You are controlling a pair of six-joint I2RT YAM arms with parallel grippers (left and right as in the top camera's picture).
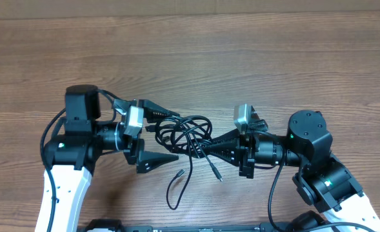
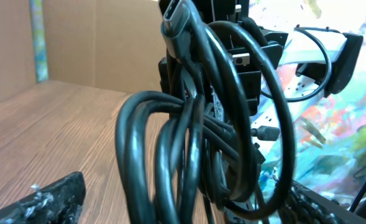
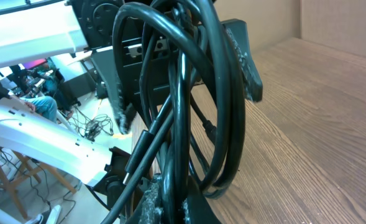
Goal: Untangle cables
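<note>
Cables [image 2: 195,137]: thin black cords, loosely coiled, held up well above the bench [image 1: 254,58]; two loose tails on the coil's near side, one ending in a small plug [image 1: 217,176].
Right pincer [image 1: 206,147]: pressed together, pinching strands at the coil's right edge.
Left pincer [image 1: 175,135]: spread wide at the coil's left edge, one finger on the coil's far side, one on its near side; contact cannot be told.
Coil's long axis: roughly left to right, along the line joining both pincers.
Nearer for a fresh grasp, by judgement: left arm, coil straight ahead between its fingers.
Writing, brands: none legible.
</note>
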